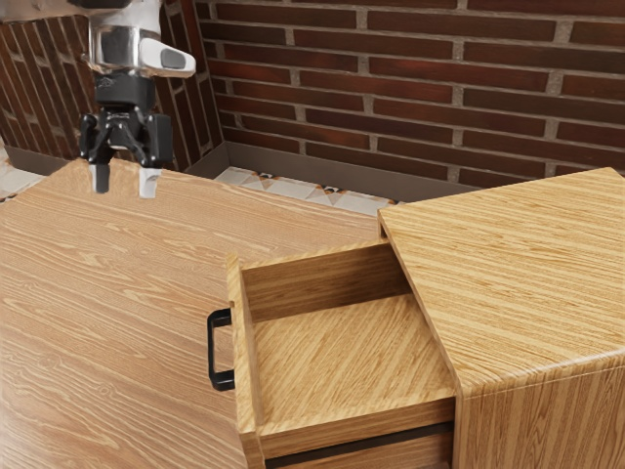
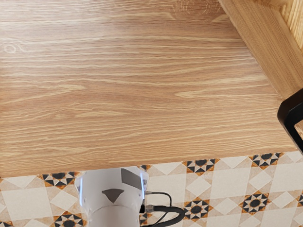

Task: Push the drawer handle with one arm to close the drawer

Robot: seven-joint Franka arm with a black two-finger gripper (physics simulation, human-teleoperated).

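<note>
Ext. view, gripper: blk. gripper (image 1: 125, 181) w/ pale fingertips, held above table (image 1: 107, 332), pointed down; fingers spread apart, nothing gripped.
Ext. view, drawer: lt. wood drawer (image 1: 337, 352), pulled out of cabinet (image 1: 508, 274); flat inner floor exposed.
Ext. view, handle: blk. drawer handle (image 1: 212, 352), mtd. level on drawer's outer face, side turned away from cabinet; not touched by gripper, set well apart fr. it & lower.
Ext. view, backgrd.: brick wall (image 1: 391, 59) w/ grey skirting (image 1: 283, 161); patterned tile floor (image 1: 317, 195) seen betw. table & wall.
Wrist view, handle: partly cut off by pic. edge, seen beside drawer front.
Wrist view, table: grain. wood surface, bordered by tile floor.
Wrist view, housing: white housing (image 2: 111, 189) w/ blue-lit sides, seen past table edge; blk. cable (image 2: 176, 215) looped beside it.
</note>
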